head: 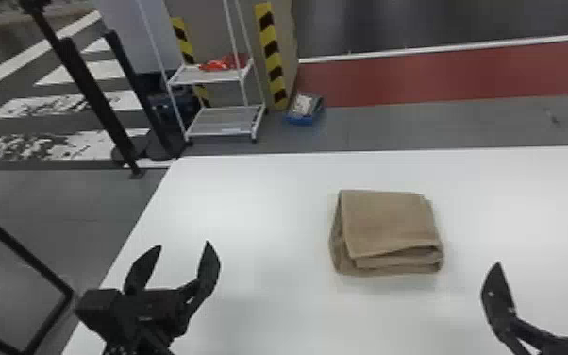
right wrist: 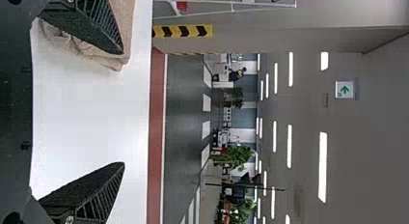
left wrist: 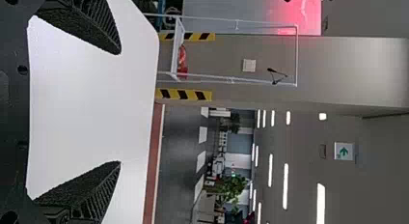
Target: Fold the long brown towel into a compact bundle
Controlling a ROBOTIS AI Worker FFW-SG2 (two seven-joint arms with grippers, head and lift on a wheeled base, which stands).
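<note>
In the head view, your brown towel (head: 391,222) lies folded on the worktop (head: 259,203), right of centre; your left claw (head: 182,245) is spread at lower left, your right claw (head: 542,265) spread at lower right. In the right wrist view, you see the towel at upper left.

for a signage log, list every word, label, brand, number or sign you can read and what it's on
Words, brands, numbers: none readable.
Green arrow symbol, no legible words: on the pale sign high up in the room.
Yellow and black stripes, no text: on the pillar edges behind the table.
Pale square plate on the wall: any print is too small to read.
Brown towel: no label visible.
</note>
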